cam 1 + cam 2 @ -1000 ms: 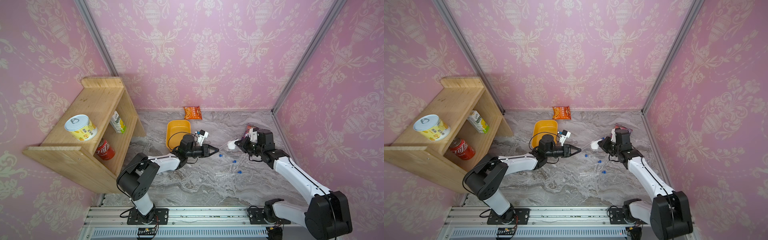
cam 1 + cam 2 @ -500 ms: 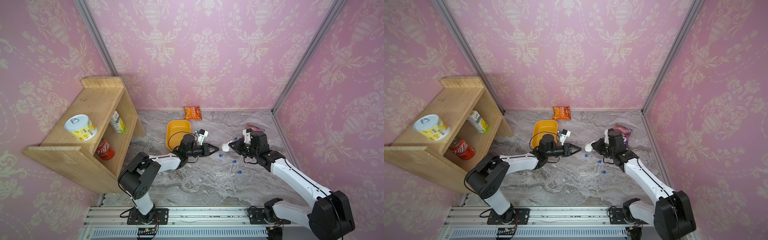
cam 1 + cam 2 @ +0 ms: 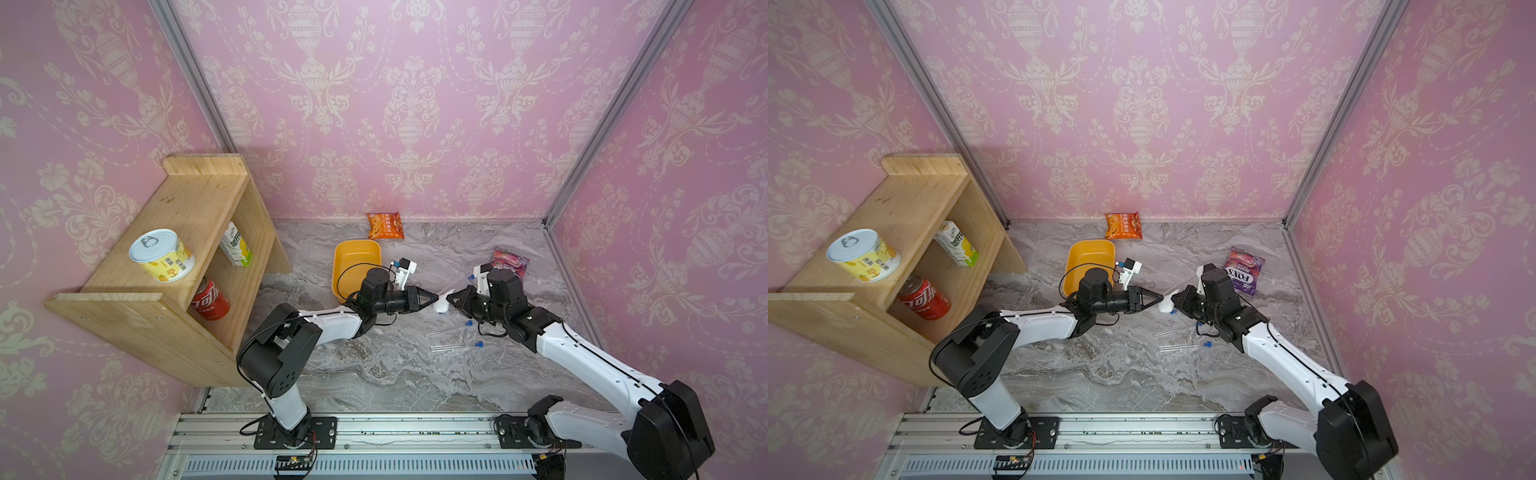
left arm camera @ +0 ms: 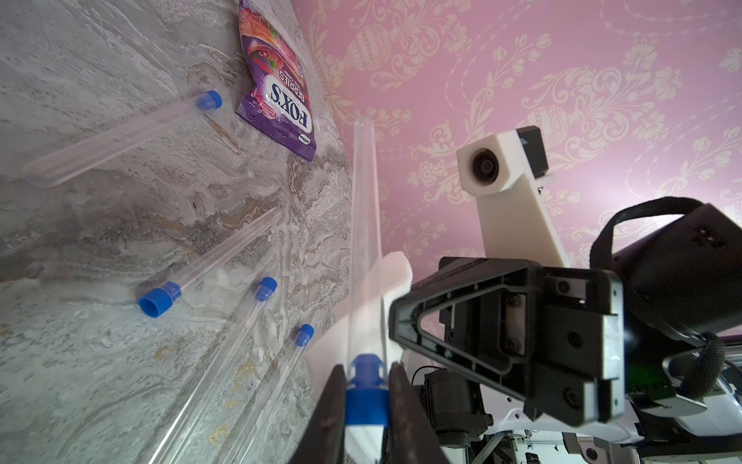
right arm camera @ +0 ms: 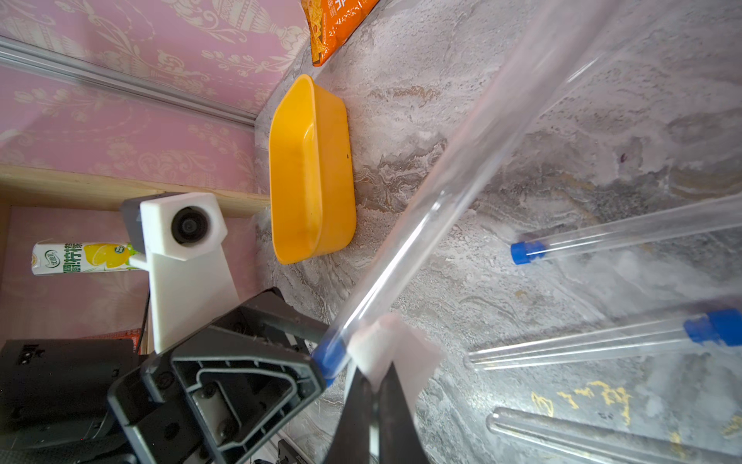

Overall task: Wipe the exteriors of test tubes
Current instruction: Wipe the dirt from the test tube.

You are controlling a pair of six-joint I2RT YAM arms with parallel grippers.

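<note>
Left claw (image 4: 367, 369): grasping held tube (image 4: 363, 241) by its cap (image 4: 366, 405), above the bench (image 4: 100, 60)
Right claw (image 5: 376, 375): clenched on wipe (image 5: 401, 353), pressed against tube beside cap
Risk: if you push sideways, the cap-only grip slips and the tube drops on spare tubes (image 3: 449, 329), 6 o'clock of wipe

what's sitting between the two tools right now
A folded white wipe, pinched in the right tool, against the capped end of the test tube the left tool grips; both top views show it.

Found four test tubes (image 3: 455, 346) on table (image 3: 374, 374) right of tub (image 3: 355, 259); fifth test tube (image 4: 363, 225), seemingly lifted, between left gripper (image 3: 434, 297) and right gripper (image 3: 451, 299).
</note>
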